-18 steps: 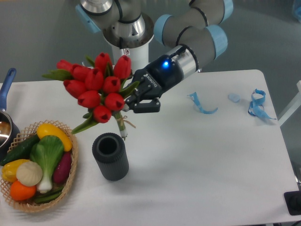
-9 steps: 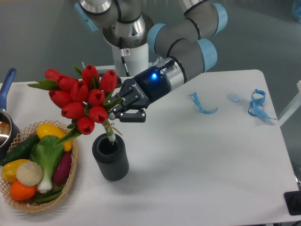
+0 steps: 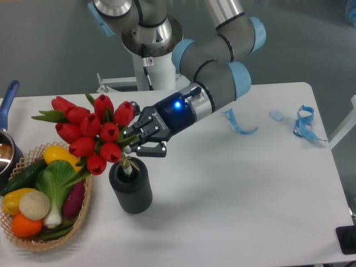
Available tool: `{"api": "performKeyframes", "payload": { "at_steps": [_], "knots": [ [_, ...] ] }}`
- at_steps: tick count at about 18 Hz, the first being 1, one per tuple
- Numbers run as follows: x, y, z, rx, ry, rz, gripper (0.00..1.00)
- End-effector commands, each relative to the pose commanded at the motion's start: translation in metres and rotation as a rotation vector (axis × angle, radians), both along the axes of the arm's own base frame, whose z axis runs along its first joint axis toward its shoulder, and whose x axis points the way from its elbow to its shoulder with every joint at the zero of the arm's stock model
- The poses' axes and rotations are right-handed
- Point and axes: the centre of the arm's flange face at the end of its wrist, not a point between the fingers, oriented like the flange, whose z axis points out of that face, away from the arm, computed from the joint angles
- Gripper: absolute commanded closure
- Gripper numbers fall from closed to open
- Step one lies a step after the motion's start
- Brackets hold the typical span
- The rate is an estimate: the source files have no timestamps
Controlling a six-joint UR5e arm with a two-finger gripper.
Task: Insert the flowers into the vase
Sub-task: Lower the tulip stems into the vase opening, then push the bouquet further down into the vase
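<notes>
Across the middle of the frame the white bench (image 3: 233,189) carries everything; arm (image 3: 214,83) reaches down from top centre toward centre-left; wicker basket (image 3: 83,208) of vegetables sits lower left; flowers (image 3: 89,133) tilt up-left, buds over the basket edge, stems just entering the mouth of the vase (image 3: 131,186) at lower centre-left; end effector (image 3: 140,141) clamped on the stems just above the rim. Step in hand looks like insertion, barely begun; next move likely calls for lowering along the stem line, righting the bunch, then releasing; blue ribbon scraps (image 3: 303,125) lie at right, well apart.
</notes>
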Motion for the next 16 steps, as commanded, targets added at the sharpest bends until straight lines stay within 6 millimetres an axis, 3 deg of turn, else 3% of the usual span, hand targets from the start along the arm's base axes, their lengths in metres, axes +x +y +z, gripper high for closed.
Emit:
{"api": "performKeyframes", "payload": {
  "at_steps": [4, 11, 16],
  "knots": [
    [0.003, -0.002, -0.01, -0.013, -0.014, 0.0, 0.89],
    [0.007, -0.006, -0.051, -0.009, 0.018, 0.003, 0.88],
    [0.008, -0.009, -0.063, -0.01, 0.017, 0.005, 0.85]
  ]
}}
